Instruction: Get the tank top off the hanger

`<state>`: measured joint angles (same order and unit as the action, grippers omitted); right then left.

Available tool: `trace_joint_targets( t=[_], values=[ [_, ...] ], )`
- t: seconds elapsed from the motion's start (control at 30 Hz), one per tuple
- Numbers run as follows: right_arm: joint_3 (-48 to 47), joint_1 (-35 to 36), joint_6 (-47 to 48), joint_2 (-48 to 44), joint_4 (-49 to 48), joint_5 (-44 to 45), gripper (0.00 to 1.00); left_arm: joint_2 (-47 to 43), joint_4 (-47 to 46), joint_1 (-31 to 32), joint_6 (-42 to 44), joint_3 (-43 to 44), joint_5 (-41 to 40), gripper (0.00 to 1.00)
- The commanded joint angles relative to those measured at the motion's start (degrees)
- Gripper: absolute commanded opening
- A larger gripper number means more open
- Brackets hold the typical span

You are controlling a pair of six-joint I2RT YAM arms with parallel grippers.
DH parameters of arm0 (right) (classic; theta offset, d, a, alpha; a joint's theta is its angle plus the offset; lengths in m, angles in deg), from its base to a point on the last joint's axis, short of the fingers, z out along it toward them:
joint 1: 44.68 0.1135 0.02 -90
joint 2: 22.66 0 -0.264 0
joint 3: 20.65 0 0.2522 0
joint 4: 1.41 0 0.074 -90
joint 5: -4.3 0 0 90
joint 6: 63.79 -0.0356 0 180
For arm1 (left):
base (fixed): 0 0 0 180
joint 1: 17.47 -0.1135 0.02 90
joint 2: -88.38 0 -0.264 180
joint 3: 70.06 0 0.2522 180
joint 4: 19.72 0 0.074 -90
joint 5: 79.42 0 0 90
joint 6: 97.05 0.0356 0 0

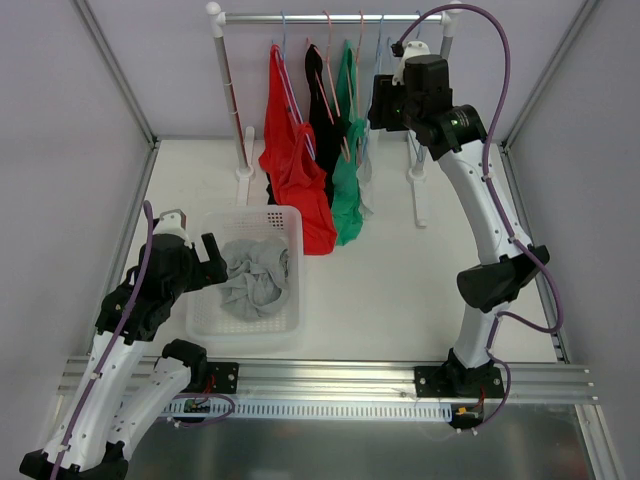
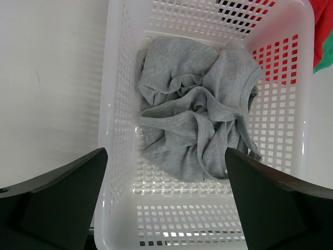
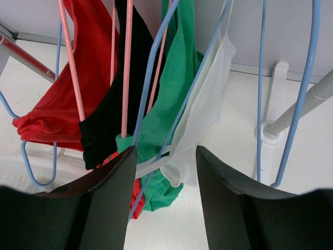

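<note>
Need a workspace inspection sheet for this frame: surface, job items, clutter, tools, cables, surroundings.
Surface: white table, no spills seen.
Job's things: red tank top, black tank top, green tank top and white tank top hang on hangers on the rack; grey garment lies crumpled in the white basket.
Clutter: nothing seen.
Tools: left tool open above the basket; right tool open, jaws by the white tank top's upper part.
Cables: purple cable on the right arm arcs past the rack's end; another runs along the left arm.
Surroundings: grey walls with metal framing.
</note>
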<state>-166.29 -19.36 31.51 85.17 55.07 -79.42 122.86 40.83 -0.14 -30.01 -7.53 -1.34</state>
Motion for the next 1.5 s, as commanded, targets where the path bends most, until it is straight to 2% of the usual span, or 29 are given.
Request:
trace_joint_targets(
  t=[0.0,0.37,0.53,0.77,0.87,0.9,0.97,1.0,1.47],
  values=[
    [-0.8,0.6,-0.2,-3.9,-3.9,1.5,0.53,-0.3,-1.9,0.8,-0.3,-0.3,1.2,0.99],
    [-2.3,1.3,0.8,0.4,-5.8,2.6,0.5,-0.1,-1.9,2.3,-0.3,-0.3,1.4,0.99],
    [-2.2,1.3,2.9,1.9,-6.5,8.0,0.38,-0.3,-1.9,2.9,-0.3,-0.4,1.4,0.99],
    [-2.1,1.3,3.2,3.3,-7.2,8.5,0.26,-0.8,-1.9,3.8,-0.4,-0.4,1.4,0.99],
    [-2.0,1.2,3.1,3.5,-7.7,8.7,0.14,-1.2,-1.9,4.0,-0.4,-0.5,1.3,0.99],
    [-2.1,1.3,3.1,3.5,-7.8,8.7,0.07,-1.3,-2.0,4.1,-0.4,-0.5,1.3,0.99],
    [-2.1,1.2,3.0,2.9,-8.5,9.2,0.06,-1.3,-1.9,4.4,-0.4,-0.5,1.3,0.99],
    [-2.2,1.3,3.0,2.6,-8.9,9.4,0.0,-1.4,-2.0,4.6,-0.4,-0.5,1.2,0.99],
    [-1.6,0.4,3.4,-4.9,-12.0,8.4,0.0,-2.6,-2.0,6.4,-0.5,-0.6,1.0,0.99]
  ],
)
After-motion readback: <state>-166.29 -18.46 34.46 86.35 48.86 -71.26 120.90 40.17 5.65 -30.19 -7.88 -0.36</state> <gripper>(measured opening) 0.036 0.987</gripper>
